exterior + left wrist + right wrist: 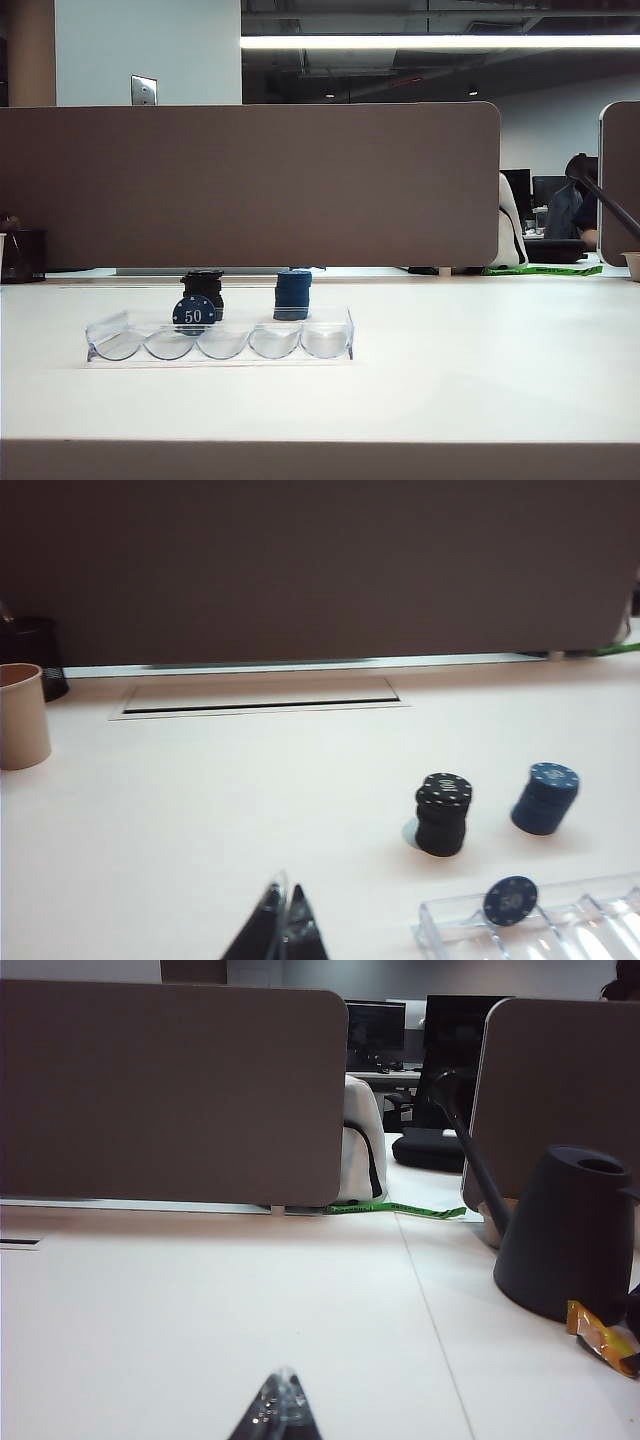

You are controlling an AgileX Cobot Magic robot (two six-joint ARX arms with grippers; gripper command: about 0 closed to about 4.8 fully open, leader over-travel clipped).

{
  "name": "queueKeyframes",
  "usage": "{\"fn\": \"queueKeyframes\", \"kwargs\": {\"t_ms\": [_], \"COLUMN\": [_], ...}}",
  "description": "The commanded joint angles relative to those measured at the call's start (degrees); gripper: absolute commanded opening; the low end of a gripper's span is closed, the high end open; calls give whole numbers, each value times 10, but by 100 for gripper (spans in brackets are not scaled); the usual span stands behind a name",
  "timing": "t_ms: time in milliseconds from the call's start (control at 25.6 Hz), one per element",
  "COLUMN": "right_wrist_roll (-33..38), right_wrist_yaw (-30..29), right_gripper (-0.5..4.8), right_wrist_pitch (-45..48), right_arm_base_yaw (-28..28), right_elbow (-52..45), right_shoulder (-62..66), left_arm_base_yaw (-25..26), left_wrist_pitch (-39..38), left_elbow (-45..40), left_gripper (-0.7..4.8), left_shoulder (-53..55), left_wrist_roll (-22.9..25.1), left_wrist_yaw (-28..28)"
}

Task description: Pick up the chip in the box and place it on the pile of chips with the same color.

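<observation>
One round dark blue chip (194, 314) stands on edge in the second slot from the left of the clear scalloped plastic box (325, 343). Just behind stand the blue stack (293, 295) and a black stack (203, 288). Left gripper (283, 912) and right gripper (280, 1395), both near the table's front, are closed and empty.

Box (220, 340) set on table (450, 380), left of centre in exterior view. Chip (194, 315) stood on edge in box, second slot from left. Two stacks placed just behind box: black stack (203, 290) behind chip, pile (293, 295) to its right, apart from it. Divider (250, 185) set along far table edge. Left gripper (282, 930) held over bare table, left of box, tips together. Right gripper (280, 1405) held over bare table, well apart from box. Watering can (575, 1230) placed at right.
</observation>
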Motion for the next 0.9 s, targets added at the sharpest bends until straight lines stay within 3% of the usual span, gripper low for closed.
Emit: {"fn": "queueKeyframes", "kwargs": {"t_ms": [39,117,234,508,703,820,898], "right_wrist_roll": [-3,-16,-34,-34,-35,-35,-35], "right_wrist_yaw": [-12,-30,-62,-132,-167,-166,-166], "right_gripper": [-5,-5,-5,-5,-5,-5,-5], "right_wrist_pitch": [-32,-55,-96,-124,-109,-64,-31], "right_arm_base_yaw": [1,1,2,14,79,144,162], "right_elbow": [38,72,121,228,296,320,320], "right_shoulder": [6,37,102,278,430,532,563], "left_arm_base_yaw": [-1,-1,-1,-2,-11,-11,-11], "left_wrist_pitch": [-43,-57,-62,-62,-28,-16,-11], "left_elbow": [40,78,127,226,261,283,291], "left_gripper": [-5,-4,-4,-4,-5,-5,-5], "left_shoulder": [16,75,165,356,469,541,566], "left_wrist_roll": [1,5,51,152,239,327,352], "left_wrist_yaw": [18,62,116,162,194,257,276]}}
